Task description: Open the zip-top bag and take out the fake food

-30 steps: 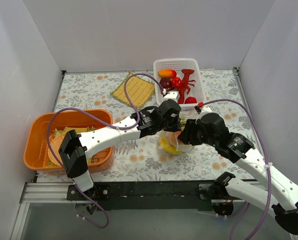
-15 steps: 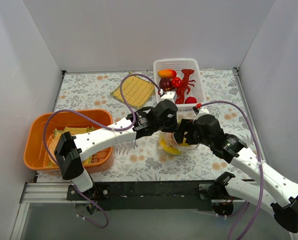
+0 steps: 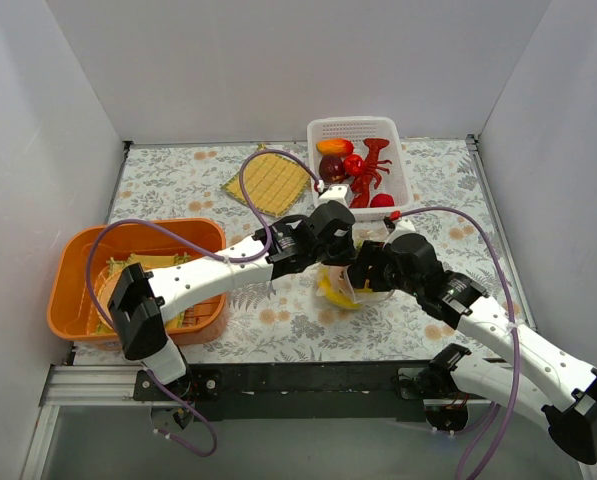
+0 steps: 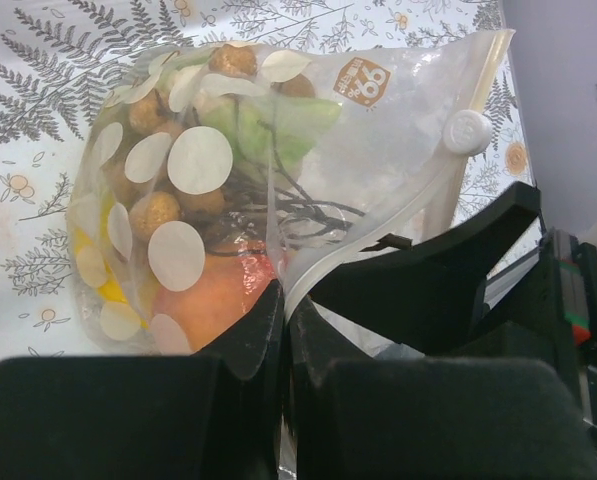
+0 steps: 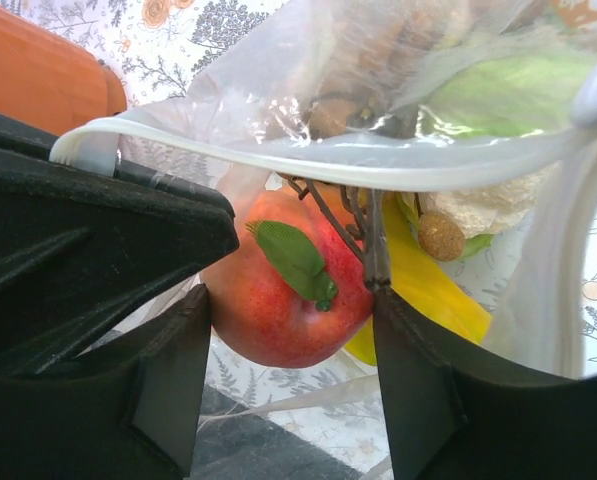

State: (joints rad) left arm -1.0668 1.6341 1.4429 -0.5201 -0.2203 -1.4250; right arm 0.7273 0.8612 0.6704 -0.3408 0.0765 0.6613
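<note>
The zip-top bag (image 4: 378, 150), clear with white dots, hangs mid-table (image 3: 343, 288) with its mouth parted. My left gripper (image 4: 283, 300) is shut on the bag's top edge near the zipper strip and holds it up. Inside show the fake food: a brownish grape bunch (image 4: 158, 210), a green leafy vegetable (image 5: 498, 95), a yellow banana (image 5: 428, 290) and a red-orange round fruit (image 5: 278, 290). My right gripper (image 5: 291, 320) reaches into the bag's mouth. One of its fingers touches each side of the round fruit.
A white slotted basket (image 3: 400, 135) at the back holds a red lobster (image 3: 370, 165) and other toys. An orange tub (image 3: 73, 260) stands at the left. A yellow woven mat (image 3: 268, 180) lies behind the bag.
My right arm has pushed leftward into the bag's mouth, and its jaws widened and then narrowed onto the round fruit. The left gripper still holds the bag's edge in about the same place.
</note>
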